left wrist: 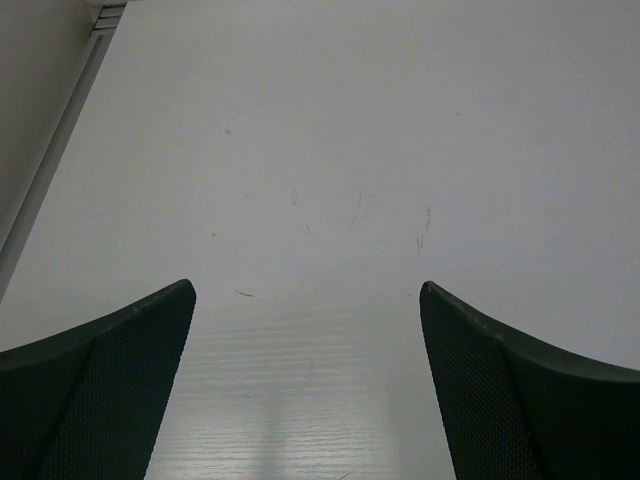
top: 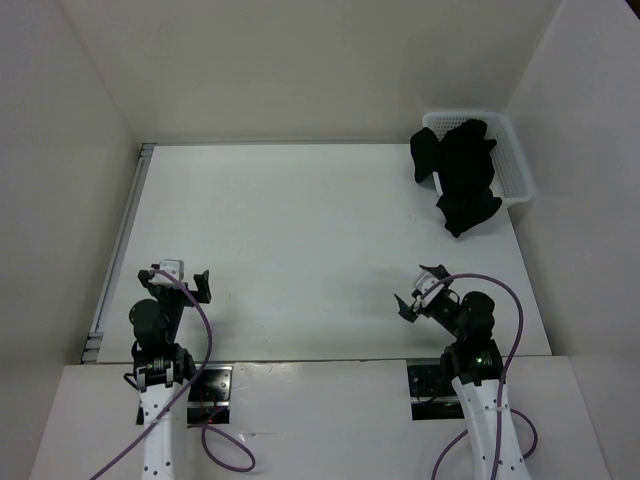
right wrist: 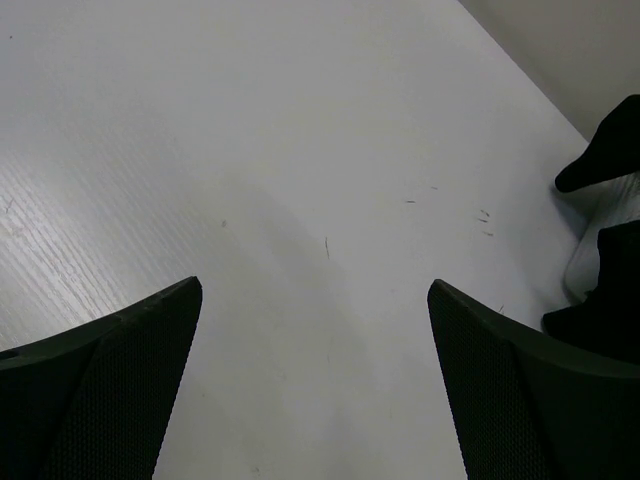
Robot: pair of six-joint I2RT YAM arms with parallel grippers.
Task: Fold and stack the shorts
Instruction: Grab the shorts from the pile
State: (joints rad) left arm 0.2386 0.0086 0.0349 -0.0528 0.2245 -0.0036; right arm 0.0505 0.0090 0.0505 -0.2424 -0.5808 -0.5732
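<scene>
Shorts (top: 463,175) lay heaped in the basket (top: 516,165) at upper right, spilling over its lower rim, up-frame of the nearer right tool (top: 418,291); left tool (top: 177,280) sat lower left; both spread, empty.

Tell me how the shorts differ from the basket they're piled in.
The shorts are black; the basket is white. The shorts are soft and crumpled in a heap; the basket is a rigid mesh box. The basket stands upright with its top open, while the shorts hang over its near and left rims. Both are at the far right corner of the table.
</scene>
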